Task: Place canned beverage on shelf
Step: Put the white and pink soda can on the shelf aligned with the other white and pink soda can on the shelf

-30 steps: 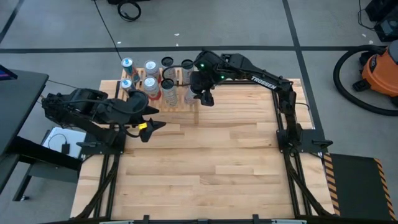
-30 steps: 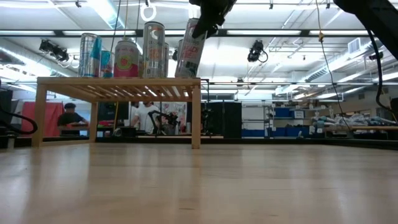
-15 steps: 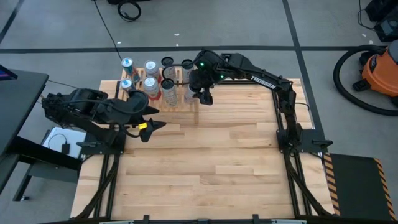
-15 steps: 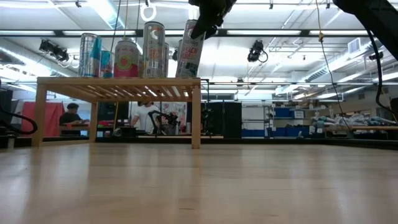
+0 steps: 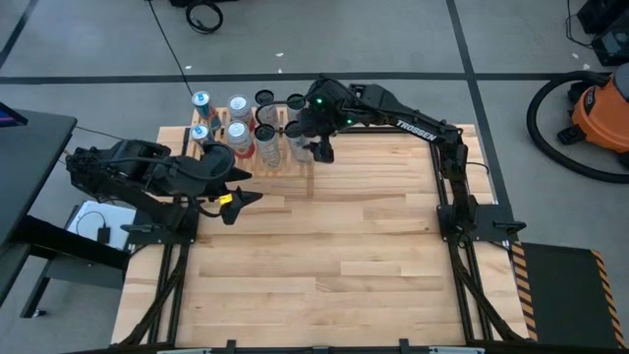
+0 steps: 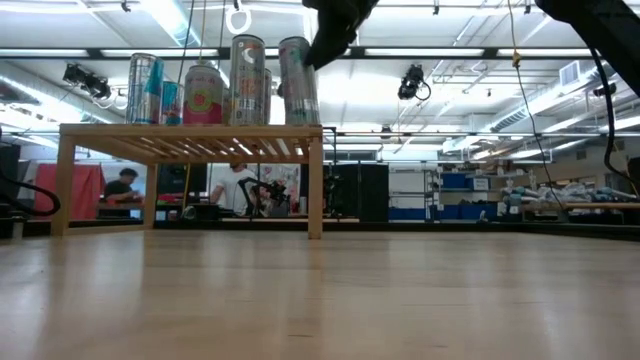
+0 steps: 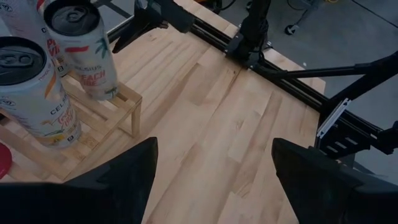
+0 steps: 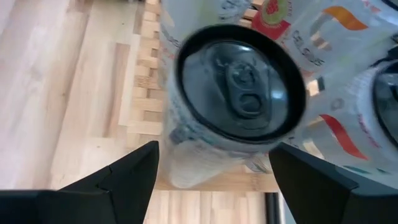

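Note:
The canned beverage [image 6: 298, 85], a tall pale can, stands tilted a little to the left on the right end of the light-wood slatted shelf [image 6: 190, 130], beside several other cans [image 6: 203, 95]. In the high view the can [image 5: 298, 149] is at the end of the shelf [image 5: 280, 167] nearest the table's middle. My right gripper [image 6: 332, 40] is open just above and beside the can's top [image 8: 239, 93]; its fingers [image 8: 124, 180] stand wide apart. My left gripper [image 5: 236, 202] is open and empty over the table's left side, short of the shelf. My right gripper's fingers stand on either side of the can's top rim [image 8: 186, 124], coming from above. Whether they touch the can, I cannot tell. The can stands tilted a little to the left on the shelf's slats.
The shelf sits at the table's far left and holds several cans [image 5: 236, 133]. The left wrist view shows two of them [image 7: 37, 93] near the shelf's corner leg [image 7: 134, 115]. Bare wood table [image 5: 344, 256] stretches toward the near edge.
The can, held tilted above the shelf's right end a second ago, has come down and now stands tilted the other way, to the left, on the slats. My right gripper has shifted slightly toward the table's far edge.

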### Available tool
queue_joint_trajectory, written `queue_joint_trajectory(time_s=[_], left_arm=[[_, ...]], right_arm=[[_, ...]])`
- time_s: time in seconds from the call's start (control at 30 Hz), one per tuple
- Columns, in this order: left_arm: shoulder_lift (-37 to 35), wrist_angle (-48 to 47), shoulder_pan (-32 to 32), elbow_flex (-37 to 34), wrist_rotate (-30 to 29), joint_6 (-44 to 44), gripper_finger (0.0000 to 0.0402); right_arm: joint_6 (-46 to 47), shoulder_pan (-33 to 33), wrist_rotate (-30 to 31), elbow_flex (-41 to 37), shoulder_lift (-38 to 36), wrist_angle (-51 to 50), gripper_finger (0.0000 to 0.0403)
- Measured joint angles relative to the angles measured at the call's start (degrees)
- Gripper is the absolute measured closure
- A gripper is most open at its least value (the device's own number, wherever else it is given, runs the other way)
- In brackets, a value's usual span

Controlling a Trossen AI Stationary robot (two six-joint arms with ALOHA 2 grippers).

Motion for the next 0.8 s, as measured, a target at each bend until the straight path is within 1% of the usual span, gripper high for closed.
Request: queue_joint_trajectory(time_s=[0.33, 0.47, 0.53, 0.8], left_arm=[[0.0, 0.0, 0.0, 0.0, 0.0, -0.02, 0.0086], [0.0, -0.01, 0.0, 0.0, 0.01, -0.01, 0.0086], [0.0, -0.02, 0.0, 0.0, 0.0, 0.0, 0.0086], [0.0, -0.02, 0.0, 0.0, 0.02, 2.07, 0.0086]], right_arm=[[0.26, -0.07, 0.71, 0.0, 0.0, -0.12, 0.0089], [1.52, -0.1, 4.96, -0.06, -0.99, -0.72, 0.0089], [3.08, -0.13, 6.11, -0.04, -1.84, -0.82, 0.0089], [7.87, -0.42, 4.71, -0.04, -4.19, 0.01, 0.0089]])
